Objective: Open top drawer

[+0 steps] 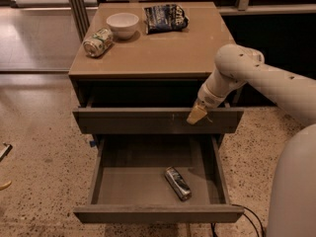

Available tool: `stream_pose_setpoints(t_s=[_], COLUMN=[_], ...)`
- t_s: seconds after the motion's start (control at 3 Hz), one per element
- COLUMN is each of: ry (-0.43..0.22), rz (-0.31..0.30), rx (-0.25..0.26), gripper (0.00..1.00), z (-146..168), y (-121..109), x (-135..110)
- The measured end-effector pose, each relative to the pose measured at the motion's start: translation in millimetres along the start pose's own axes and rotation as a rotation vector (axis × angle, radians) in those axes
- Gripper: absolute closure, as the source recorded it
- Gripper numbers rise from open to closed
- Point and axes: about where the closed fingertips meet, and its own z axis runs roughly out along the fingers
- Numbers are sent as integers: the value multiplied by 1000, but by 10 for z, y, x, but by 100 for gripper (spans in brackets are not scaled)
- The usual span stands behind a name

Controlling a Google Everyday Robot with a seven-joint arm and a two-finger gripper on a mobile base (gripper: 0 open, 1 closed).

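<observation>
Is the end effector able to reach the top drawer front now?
Probably yes: the end effector is at the upper front edge of the top drawer, right of centre, with nothing between.

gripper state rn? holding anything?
Gripper: at the top drawer's front edge, right of centre; open or closed cannot be told.

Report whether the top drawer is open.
Partly open: the top drawer juts forward, dark gap behind its front. The gripper is at its upper edge.
</observation>
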Motion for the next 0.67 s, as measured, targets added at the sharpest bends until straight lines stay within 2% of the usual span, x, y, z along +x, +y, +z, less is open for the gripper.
stream_pose_setpoints(t_s=[0.33,0.67], ry=[9,23], rz=[-11,-38], rx=[-7,-31], gripper=[28,5], z=[-129,-232], y=[226,532], x=[206,430])
